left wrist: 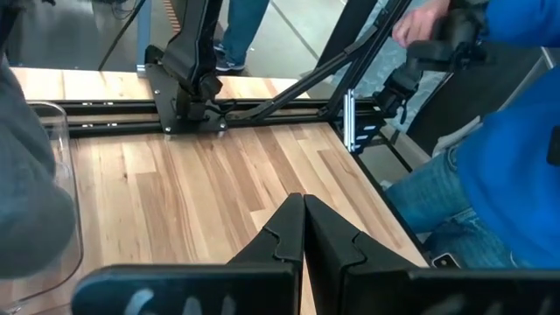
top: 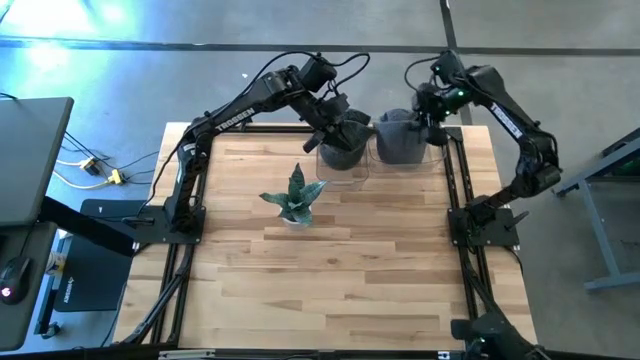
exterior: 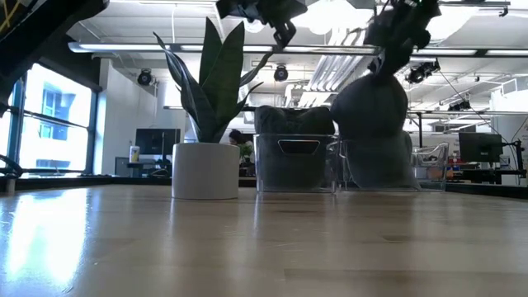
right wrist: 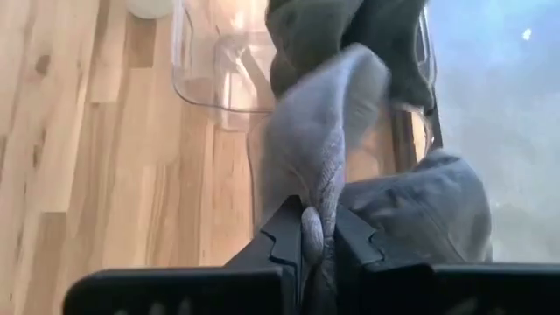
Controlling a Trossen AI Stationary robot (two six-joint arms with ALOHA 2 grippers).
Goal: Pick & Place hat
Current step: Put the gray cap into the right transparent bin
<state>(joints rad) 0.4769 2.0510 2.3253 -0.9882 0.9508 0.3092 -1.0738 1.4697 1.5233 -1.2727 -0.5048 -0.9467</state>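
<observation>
A light grey knit hat (top: 400, 138) (exterior: 371, 115) stands in the right one of two clear bins (exterior: 421, 169) at the table's far edge. It is drawn up into a peak toward my right gripper (top: 432, 112) (right wrist: 313, 229), which is shut on it above the bin. The left clear bin (top: 342, 165) (exterior: 293, 165) holds a darker grey hat (top: 345, 135) (exterior: 293, 120). My left gripper (top: 325, 138) (left wrist: 304, 223) hovers above that left bin, shut and holding nothing. My right gripper pinches a bunched fold of the light grey hat (right wrist: 315, 206) between its two fingers, coming from above and pointing down. The hat hangs below the fingers, stretched upward, with its lower part (exterior: 375, 165) still inside the right bin.
A potted snake plant (top: 296, 197) (exterior: 206, 124) stands near the table's middle, on the near side of the left bin. A person in blue (left wrist: 499, 166) stands just beyond the table's edge in the left wrist view. The near half of the wooden table (top: 320, 290) is bare.
</observation>
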